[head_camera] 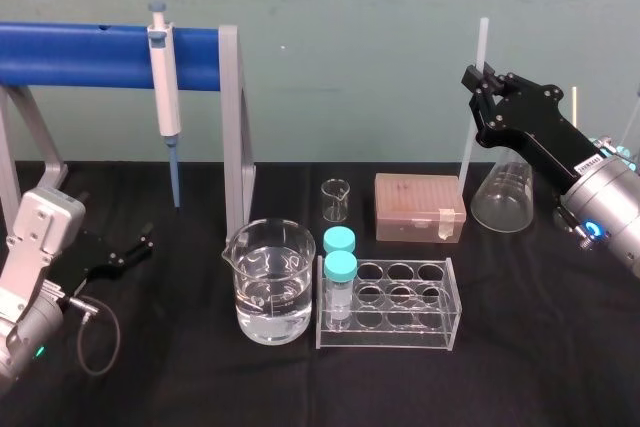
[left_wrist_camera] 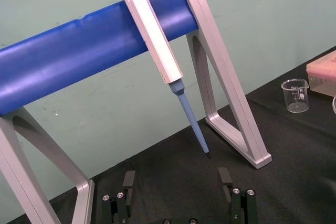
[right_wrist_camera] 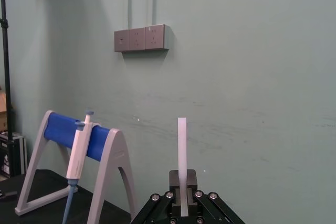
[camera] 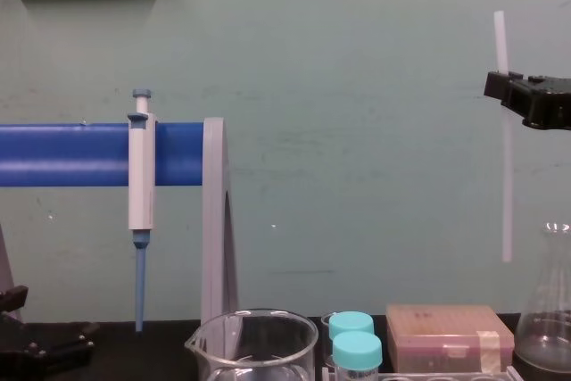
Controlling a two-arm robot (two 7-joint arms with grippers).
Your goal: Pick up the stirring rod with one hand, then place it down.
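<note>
The stirring rod (head_camera: 472,127) is a thin translucent white stick held upright in the air at the back right. My right gripper (head_camera: 480,82) is shut on its upper part. From the chest view the rod (camera: 506,176) hangs clear of the table, its lower end just left of the flask's neck, with the right gripper (camera: 500,85) clamped near its top. In the right wrist view the rod (right_wrist_camera: 182,145) rises from between the shut jaws of the gripper (right_wrist_camera: 182,195). My left gripper (head_camera: 130,252) rests low at the left, open; its fingers (left_wrist_camera: 128,182) stand wide apart with nothing between them.
A conical flask (head_camera: 503,197) stands just below the rod. A pink tip box (head_camera: 420,207), a small beaker (head_camera: 336,200), a water-filled beaker (head_camera: 268,282) and a tube rack (head_camera: 400,312) with two teal-capped vials fill the middle. A pipette (head_camera: 163,77) hangs on the blue stand (head_camera: 80,55).
</note>
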